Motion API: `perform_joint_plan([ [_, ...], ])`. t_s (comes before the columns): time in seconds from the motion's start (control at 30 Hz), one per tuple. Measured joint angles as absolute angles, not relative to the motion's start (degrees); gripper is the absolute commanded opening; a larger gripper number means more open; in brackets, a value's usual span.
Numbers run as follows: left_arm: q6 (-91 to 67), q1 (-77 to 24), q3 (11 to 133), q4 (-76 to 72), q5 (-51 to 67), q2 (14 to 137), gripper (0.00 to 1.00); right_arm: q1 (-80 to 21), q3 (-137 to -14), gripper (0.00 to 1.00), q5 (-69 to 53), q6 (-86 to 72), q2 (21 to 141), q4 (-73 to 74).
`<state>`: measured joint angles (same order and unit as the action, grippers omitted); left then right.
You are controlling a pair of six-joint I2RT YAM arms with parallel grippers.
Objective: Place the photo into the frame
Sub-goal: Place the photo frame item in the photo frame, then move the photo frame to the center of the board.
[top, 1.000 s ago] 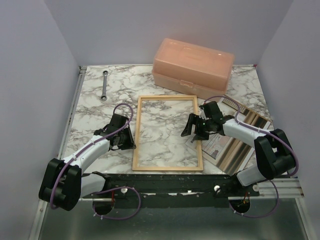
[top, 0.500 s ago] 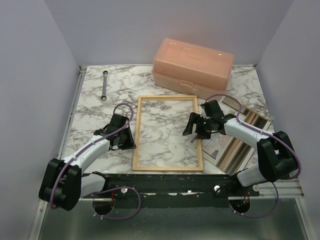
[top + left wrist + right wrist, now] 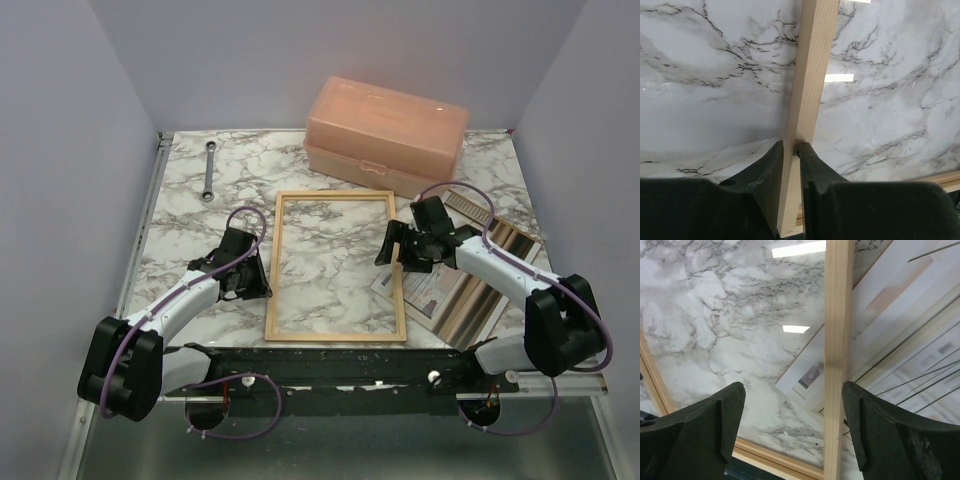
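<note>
while left end effector clamps one frame, one photo lies near

Left arm stretched forward, low, wrist angled inward, left gripper fingers pinched on one rail of the frame, right arm elbow bent, reaching inward, right gripper fingers spread wide, gripping nothing

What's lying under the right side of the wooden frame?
A corner of a white printed sheet shows through the pane, tucked under the right rail of the frame; marble table lies under the rest. The rail hides a strip of that sheet.
</note>
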<state>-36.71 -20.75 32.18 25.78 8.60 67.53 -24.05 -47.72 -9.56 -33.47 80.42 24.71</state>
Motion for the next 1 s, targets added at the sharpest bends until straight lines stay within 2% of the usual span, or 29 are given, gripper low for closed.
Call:
perform_joint_plan([
  [0.2,-36.6,-20.8,31.7,25.7,8.6,66.7,0.32,-24.1,-47.7,0.86,-5.8,-33.4,79.1,26.7],
  [0.33,-36.4,-20.9,30.6,26.1,8.4,63.8,0.44,-24.1,-47.7,0.86,-4.4,-33.4,79.0,27.0],
  [0.53,-36.4,-21.1,30.3,27.1,8.5,52.9,0.62,-24.1,-47.7,0.86,-4.1,-33.4,79.7,27.0],
  [0.7,-36.5,-21.1,32.5,28.9,9.9,43.6,0.72,-24.1,-47.1,0.86,-4.8,-33.4,81.0,26.7],
  [0.8,-36.5,-21.1,34.2,29.5,11.2,40.1,0.81,-24.1,-46.9,0.86,-5.8,-33.4,82.2,26.1],
  [1.0,-36.6,-21.1,38.6,29.6,15.7,33.9,0.91,-24.1,-46.4,0.85,-8.3,-33.6,82.6,24.6],
])
